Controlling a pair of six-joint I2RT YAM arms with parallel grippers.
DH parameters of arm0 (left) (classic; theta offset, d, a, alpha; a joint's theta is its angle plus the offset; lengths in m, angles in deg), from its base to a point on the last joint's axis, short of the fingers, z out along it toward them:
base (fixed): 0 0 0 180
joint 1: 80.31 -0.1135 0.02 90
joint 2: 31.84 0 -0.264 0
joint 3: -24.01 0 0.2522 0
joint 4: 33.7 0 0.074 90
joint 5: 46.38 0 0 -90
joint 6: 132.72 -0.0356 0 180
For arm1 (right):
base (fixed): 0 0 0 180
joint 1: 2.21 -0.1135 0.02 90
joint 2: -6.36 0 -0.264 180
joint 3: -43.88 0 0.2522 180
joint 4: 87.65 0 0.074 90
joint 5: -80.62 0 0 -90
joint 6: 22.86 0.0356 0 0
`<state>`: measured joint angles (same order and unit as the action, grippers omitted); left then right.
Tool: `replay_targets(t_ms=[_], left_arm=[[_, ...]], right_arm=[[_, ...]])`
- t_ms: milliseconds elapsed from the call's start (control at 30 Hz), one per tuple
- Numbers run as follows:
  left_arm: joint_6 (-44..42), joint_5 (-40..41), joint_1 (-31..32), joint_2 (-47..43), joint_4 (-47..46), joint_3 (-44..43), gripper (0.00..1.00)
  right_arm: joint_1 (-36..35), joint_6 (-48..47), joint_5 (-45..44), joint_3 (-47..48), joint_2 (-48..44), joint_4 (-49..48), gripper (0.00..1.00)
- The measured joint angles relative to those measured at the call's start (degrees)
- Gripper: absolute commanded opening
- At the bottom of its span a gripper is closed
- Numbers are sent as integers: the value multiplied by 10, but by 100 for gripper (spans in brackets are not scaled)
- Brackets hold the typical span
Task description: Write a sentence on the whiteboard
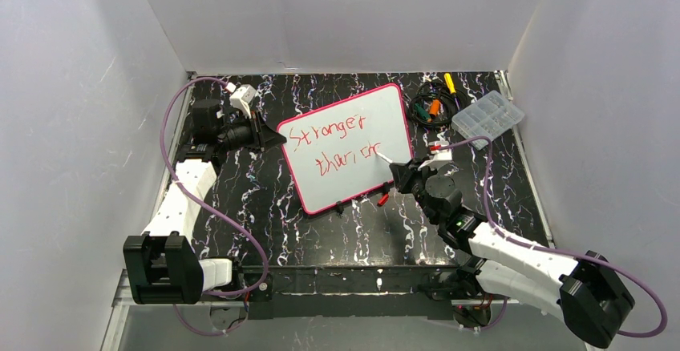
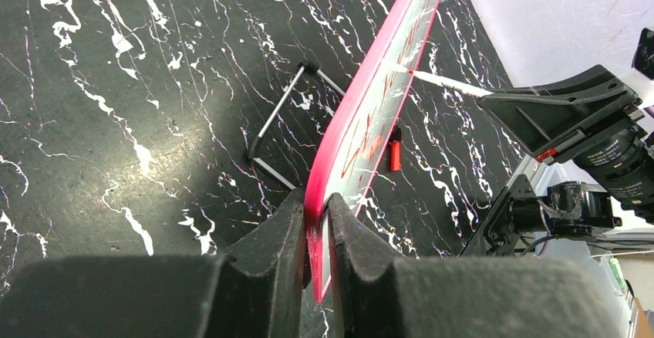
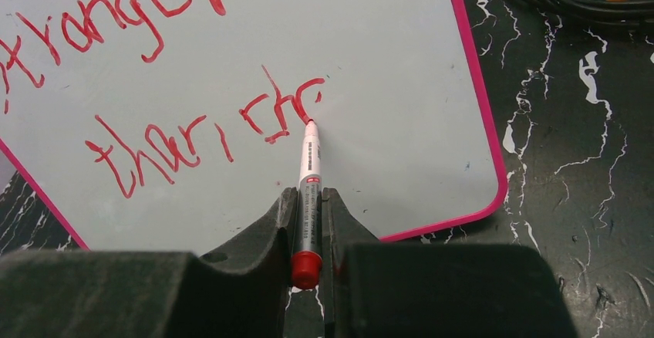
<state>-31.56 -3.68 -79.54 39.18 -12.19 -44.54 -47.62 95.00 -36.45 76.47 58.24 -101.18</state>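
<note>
The whiteboard [image 1: 345, 147] with a pink-red border stands tilted on a wire stand in the middle of the table. The sentence [image 1: 333, 147] on it is in red: "Stronger" above, "than, tr" below [image 3: 200, 133]. My left gripper [image 2: 316, 211] is shut on the whiteboard's left edge [image 2: 362, 114]. My right gripper [image 3: 308, 207] is shut on a red-ended white marker [image 3: 308, 176], whose tip touches the board at the last letter. In the top view the right gripper [image 1: 403, 173] sits at the board's lower right.
A red marker cap [image 1: 383, 199] lies below the board's lower edge [image 2: 394, 155]. A clear compartment box [image 1: 487, 117] and a tangle of cables with screwdrivers [image 1: 431, 104] are at the back right. The wire stand [image 2: 287, 118] props the board from behind.
</note>
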Motion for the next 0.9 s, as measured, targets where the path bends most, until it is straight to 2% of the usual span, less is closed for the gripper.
replay_targets(t_ms=[433,900], left_arm=[[2,0,1,0,1,0,0],[2,0,1,0,2,0,0]], right_arm=[[0,-30,-24,14,29,-43,1],[0,-37,-27,17,29,-41,1]])
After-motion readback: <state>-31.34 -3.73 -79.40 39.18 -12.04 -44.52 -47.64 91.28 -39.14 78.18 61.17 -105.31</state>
